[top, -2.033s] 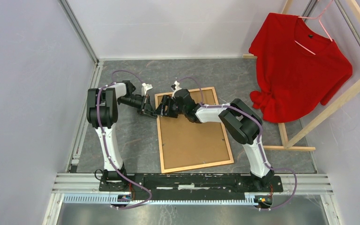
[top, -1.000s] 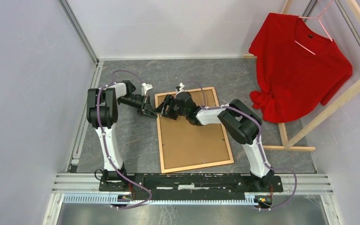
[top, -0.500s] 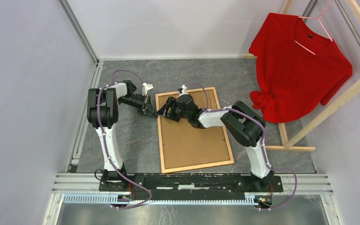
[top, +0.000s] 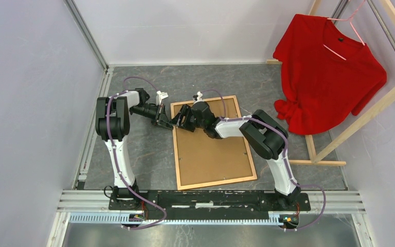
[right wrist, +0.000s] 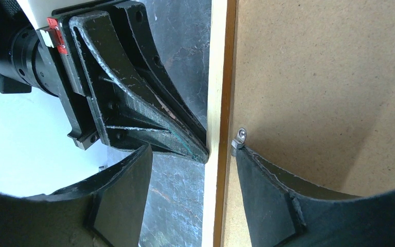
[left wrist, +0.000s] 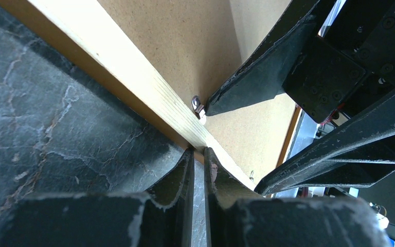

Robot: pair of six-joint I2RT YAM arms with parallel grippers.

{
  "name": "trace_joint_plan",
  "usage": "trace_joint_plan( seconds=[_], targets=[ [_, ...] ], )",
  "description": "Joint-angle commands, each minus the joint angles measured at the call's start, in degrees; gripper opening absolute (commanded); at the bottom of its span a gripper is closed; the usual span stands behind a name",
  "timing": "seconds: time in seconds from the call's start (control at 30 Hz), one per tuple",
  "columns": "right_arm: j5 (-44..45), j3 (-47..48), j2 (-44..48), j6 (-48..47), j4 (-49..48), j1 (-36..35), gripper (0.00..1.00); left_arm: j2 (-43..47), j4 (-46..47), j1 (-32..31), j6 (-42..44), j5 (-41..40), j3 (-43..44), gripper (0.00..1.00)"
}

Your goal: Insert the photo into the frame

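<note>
Orange-brown wood: one frame (top: 217,182), face down on the grey marbled table (top: 144,154), with one brown backing board (top: 211,154) inside it and two metal turn-clips (right wrist: 239,138) by its left rail. Two grippers: left gripper (left wrist: 199,151), fingers pressed together on nothing, tips against that rail's outer edge; right gripper (right wrist: 192,151), spread wide astride the same rail, one fingertip at one clip. One red shirt (top: 329,72), one pink hanger (top: 345,31), one pale wooden rack (top: 370,110); white walls (top: 195,25).

Left hand (left wrist: 199,154) sits outside the frame (right wrist: 218,62), right hand (right wrist: 193,152) straddles its left rail.
</note>
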State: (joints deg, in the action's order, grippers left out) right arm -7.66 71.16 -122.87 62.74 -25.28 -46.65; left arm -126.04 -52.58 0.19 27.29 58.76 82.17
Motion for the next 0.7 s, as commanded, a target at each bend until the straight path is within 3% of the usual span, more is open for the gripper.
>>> trace_joint_plan(
  seconds=[0.0,0.67],
  targets=[
    [0.5,1.1,-1.4,0.1,2.2,-0.4,0.67,0.7,3.5,-1.3,1.4,-3.6,-0.7,0.16],
    [1.3,-1.9,1.7,-0.9,2.5,-1.2,0.67,0.7,3.6,-1.3,1.5,-3.6,-0.7,0.16]
  ],
)
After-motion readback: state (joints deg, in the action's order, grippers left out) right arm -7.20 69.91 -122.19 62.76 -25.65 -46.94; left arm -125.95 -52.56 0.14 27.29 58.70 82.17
